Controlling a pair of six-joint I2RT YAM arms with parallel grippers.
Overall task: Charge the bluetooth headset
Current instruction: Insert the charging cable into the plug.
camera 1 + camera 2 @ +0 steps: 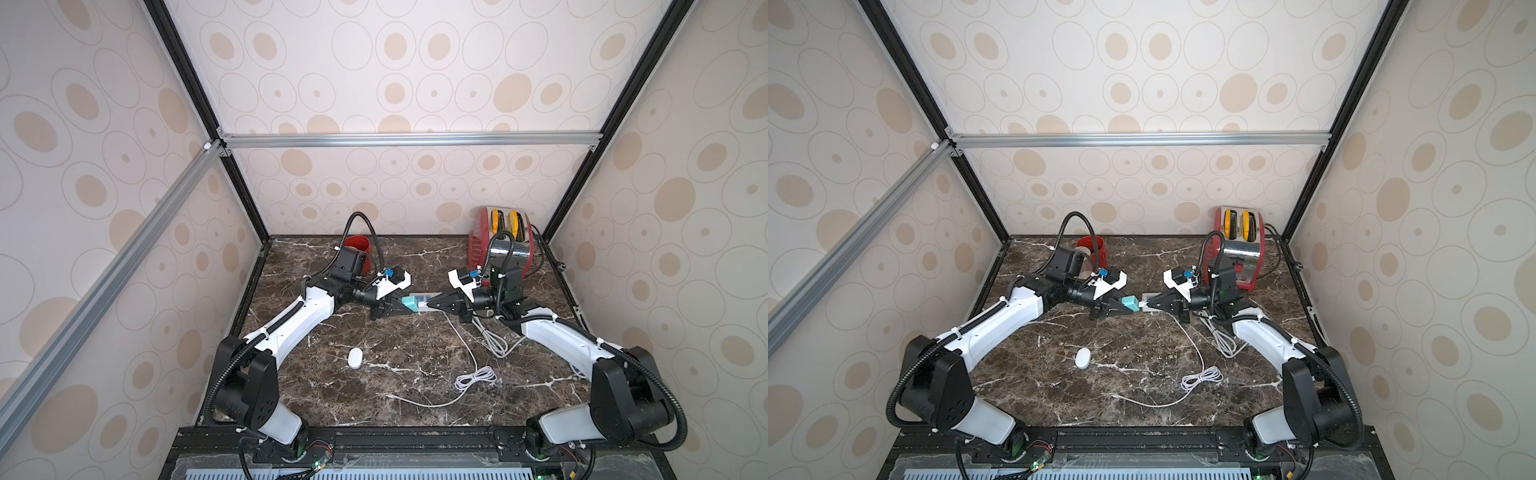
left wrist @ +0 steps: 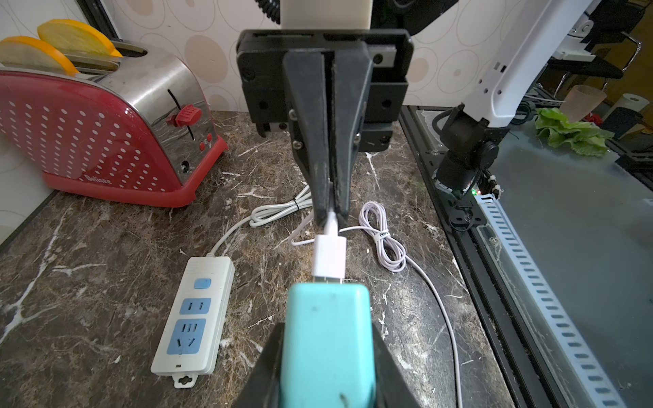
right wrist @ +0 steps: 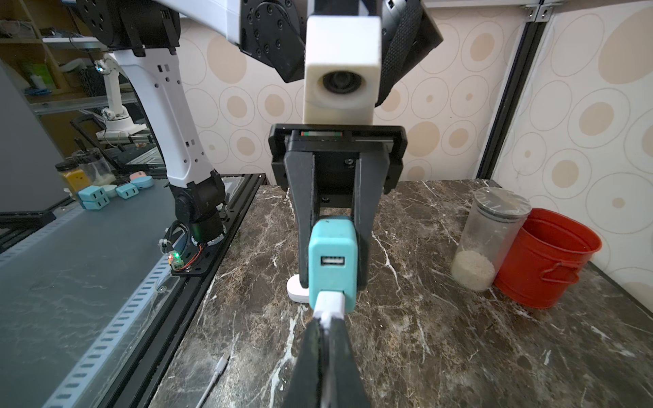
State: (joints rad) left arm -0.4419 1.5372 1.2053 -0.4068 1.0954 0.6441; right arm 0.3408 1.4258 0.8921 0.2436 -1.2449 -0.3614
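teal rounded-cube adapter pinched in left tool; right tool pinches smooth white usb cord.

Bright, even, soft light, faint shadows; glare on the toaster; wrist views bow at edges, foreground soft.

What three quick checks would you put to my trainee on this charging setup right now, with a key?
1. True or false: the teal adapter is not plugged into the power strip.
2. What is connected to the bluetooth headset?
3. The right end effector is shut on: A the power strip, B the white cable, C the bluetooth headset.
Key: 1 true; 2 nothing, it lies alone; 3 B.
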